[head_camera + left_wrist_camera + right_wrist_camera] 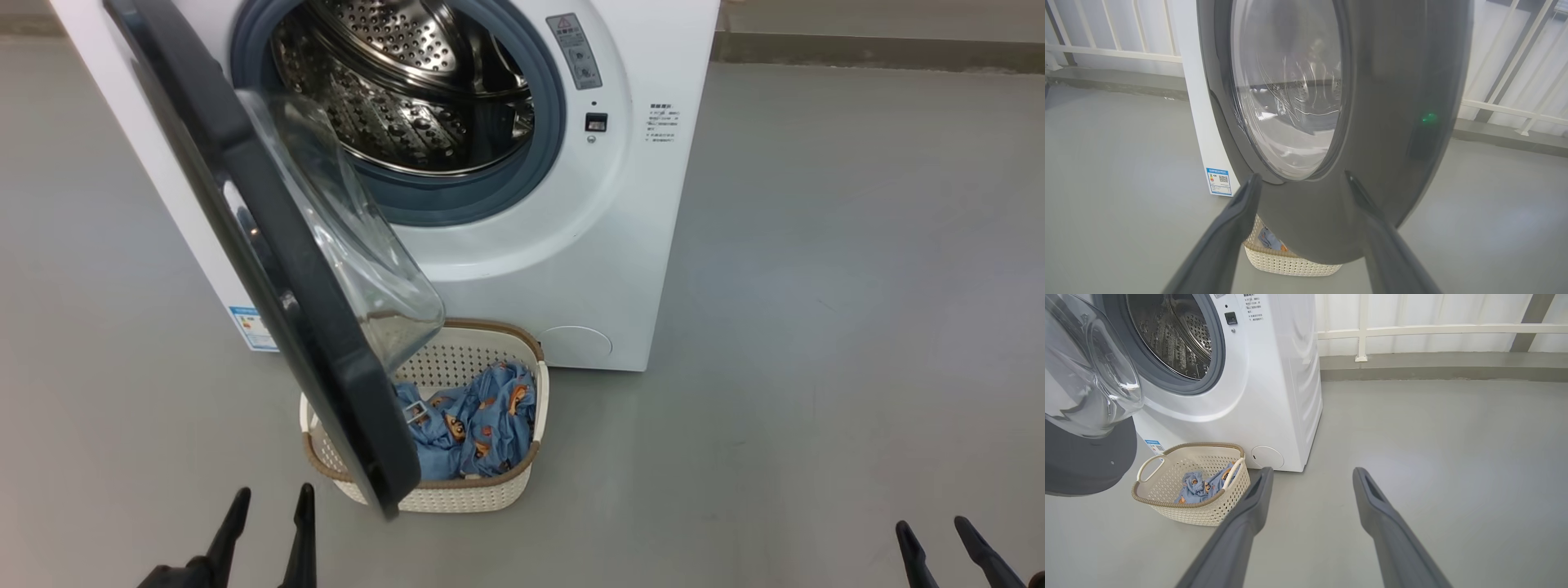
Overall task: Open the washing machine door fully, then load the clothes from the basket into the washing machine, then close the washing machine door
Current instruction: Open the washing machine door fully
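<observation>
Washing machine door (pixel 265 216) faces the left gripper (pixel 273 496). The gripper's two dark fingers are spread wide and hold nothing. In the left wrist view the fingertips (pixel 1247 200) frame the lower part of the door's glossy outer face; contact cannot be confirmed. The right gripper (pixel 932 529) is likewise spread wide and empty, above bare floor (pixel 816 286) in front of and to the right of the washing machine (pixel 571 245).

The door stands swung out from the left side of the washing machine's opening, with its clear glass bowl (pixel 359 245) bulging toward the machine. The steel drum (pixel 392 90) and grey gasket (pixel 490 196) are exposed.

The basket (pixel 490 328) sits on the floor just in front of the washing machine, below the opening and partly beneath the door's lower edge. The clothes (pixel 478 425) lie bunched inside the basket.

A blue label sticker (pixel 253 327) is at the lower left corner of the washing machine's front. A white railing (pixel 1433 330) runs behind the washing machine.
</observation>
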{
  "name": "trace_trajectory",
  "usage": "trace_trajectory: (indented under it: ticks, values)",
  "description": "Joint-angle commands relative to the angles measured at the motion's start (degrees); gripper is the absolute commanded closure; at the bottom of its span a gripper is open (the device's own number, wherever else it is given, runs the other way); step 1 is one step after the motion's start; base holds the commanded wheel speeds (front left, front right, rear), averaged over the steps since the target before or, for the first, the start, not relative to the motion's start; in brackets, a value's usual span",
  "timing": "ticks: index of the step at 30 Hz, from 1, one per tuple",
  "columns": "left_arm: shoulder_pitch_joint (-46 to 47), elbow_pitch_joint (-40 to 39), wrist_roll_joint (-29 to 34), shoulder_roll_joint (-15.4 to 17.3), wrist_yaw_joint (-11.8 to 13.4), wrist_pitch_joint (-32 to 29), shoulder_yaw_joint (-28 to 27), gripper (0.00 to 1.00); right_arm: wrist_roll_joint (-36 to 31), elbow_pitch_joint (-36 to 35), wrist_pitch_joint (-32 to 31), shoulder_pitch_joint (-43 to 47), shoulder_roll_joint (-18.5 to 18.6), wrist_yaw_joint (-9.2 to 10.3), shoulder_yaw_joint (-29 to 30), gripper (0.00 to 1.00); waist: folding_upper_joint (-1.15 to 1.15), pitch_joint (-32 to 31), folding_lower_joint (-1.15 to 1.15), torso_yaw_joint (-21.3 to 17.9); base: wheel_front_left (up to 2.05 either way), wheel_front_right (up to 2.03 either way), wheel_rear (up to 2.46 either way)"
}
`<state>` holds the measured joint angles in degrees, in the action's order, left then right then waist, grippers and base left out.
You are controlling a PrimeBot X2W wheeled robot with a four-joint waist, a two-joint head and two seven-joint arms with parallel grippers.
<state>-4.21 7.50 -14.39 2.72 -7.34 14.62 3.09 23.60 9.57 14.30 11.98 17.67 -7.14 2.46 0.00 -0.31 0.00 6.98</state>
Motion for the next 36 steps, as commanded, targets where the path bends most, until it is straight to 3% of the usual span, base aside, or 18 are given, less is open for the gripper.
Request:
trace_trajectory:
  ticks: [1, 8, 9, 10, 11, 18, 22, 26, 29, 34, 36]
  values:
    - [0.78, -1.05, 0.20, 0.32, -0.14, 0.38, -2.01, 0.00, -0.68, -0.99, 0.70, -0.12, 1.12, -0.35, -0.73, 0.00, 0.00, -0.04, 0.00, 0.14, 0.00, 0.00, 0.00]
    - [1.32, -0.38, -0.27, 0.26, -0.14, 0.38, -2.57, 0.00, -1.44, -0.59, 0.70, 0.54, 0.19, -0.35, -0.16, 0.00, 0.00, -0.21, 0.00, 0.62, 0.00, 0.00, 0.00]
    - [1.53, -0.74, -0.59, 0.25, -0.14, 0.38, -2.93, 0.14, -1.57, -0.59, 0.70, 0.50, 0.17, -0.35, -0.11, 0.00, 0.00, -0.21, 0.00, 0.69, 0.00, 0.00, 0.00]
    - [1.77, -1.28, -0.95, 0.24, -0.14, 0.38, -3.44, 0.64, -1.68, -0.58, 0.70, 0.44, 0.15, -0.35, -0.07, 0.00, 0.00, -0.23, 0.00, 0.73, 0.00, 0.00, 0.00]
    - [2.02, -2.11, -1.33, 0.22, -0.14, 0.38, -4.26, 1.00, -1.76, -0.57, 0.70, 0.38, 0.12, -0.35, -0.02, 0.00, 0.00, -0.28, 0.00, 0.77, 0.00, 0.00, 0.00]
    - [4.68, -13.61, -5.62, 0.18, 0.21, 0.38, -11.34, 1.00, -2.20, -1.10, 0.70, 0.15, 0.09, -0.35, 0.31, 0.00, 0.00, -0.12, 0.00, 1.05, 0.00, 0.00, 0.00]
    - [6.12, -22.50, -6.76, 0.17, 1.24, 0.38, -10.73, 1.00, -2.44, -1.36, 0.70, 0.15, 0.25, -0.35, 0.45, 0.00, 0.00, -0.03, 0.00, 1.04, 0.00, 0.00, 0.00]
    - [6.78, -30.09, -5.43, 0.17, 1.60, 0.38, -4.55, 1.00, -2.67, -1.63, 0.70, 0.10, 0.18, -0.35, 0.74, 0.00, 0.00, 0.03, 0.00, 0.98, 0.00, 0.00, 0.00]
    - [6.26, -31.60, -4.52, 0.17, 2.11, 0.38, 2.58, 1.00, -2.67, -1.78, 0.70, 0.03, 0.03, -0.35, 0.68, 0.00, 0.00, 0.01, 0.00, 0.87, 0.00, 0.00, 0.00]
    - [5.68, -24.92, -4.88, 0.16, 1.94, 0.38, 14.59, 1.00, -2.58, -2.02, 0.70, -0.49, -0.10, -0.35, 0.17, 0.00, 0.00, 0.23, 0.00, 0.67, 0.00, 0.00, 0.00]
    - [5.85, -22.88, -5.35, 0.16, 1.85, 0.38, 15.74, 1.00, -2.51, -2.08, 0.70, -0.59, -0.22, -0.35, 0.14, 0.00, 0.00, 0.25, 0.00, 0.66, 0.00, 0.00, 0.00]
